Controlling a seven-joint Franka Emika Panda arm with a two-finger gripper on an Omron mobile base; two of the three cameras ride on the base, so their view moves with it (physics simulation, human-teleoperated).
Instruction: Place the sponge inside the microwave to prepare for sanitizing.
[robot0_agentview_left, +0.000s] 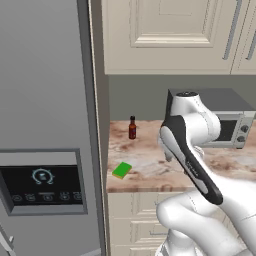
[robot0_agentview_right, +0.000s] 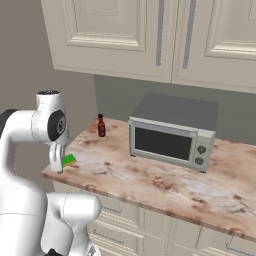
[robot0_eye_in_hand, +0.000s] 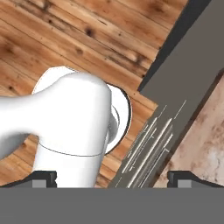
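The sponge (robot0_agentview_left: 121, 170) is a small flat green block with a yellow layer. It lies on the marble counter (robot0_agentview_left: 150, 165) near the front left corner, and it shows again as the sponge (robot0_agentview_right: 69, 160). My gripper (robot0_agentview_right: 56, 168) hangs fingers-down over the counter's front edge, just left of the sponge in the right base view and not touching it. Seen from the hand, the gripper (robot0_eye_in_hand: 113, 180) is open wide with nothing between its fingertips (robot0_eye_in_hand: 43, 178), and it looks down past the counter edge at the wooden floor. The microwave is on the counter.
A small dark brown bottle (robot0_agentview_left: 132, 128) stands at the back of the counter. A grey countertop box oven (robot0_agentview_right: 172, 135) sits to the right. A tall grey fridge (robot0_agentview_left: 45, 150) borders the counter on the left. Cream cabinets (robot0_agentview_right: 150, 35) hang above and drawers (robot0_agentview_right: 150, 220) sit below.
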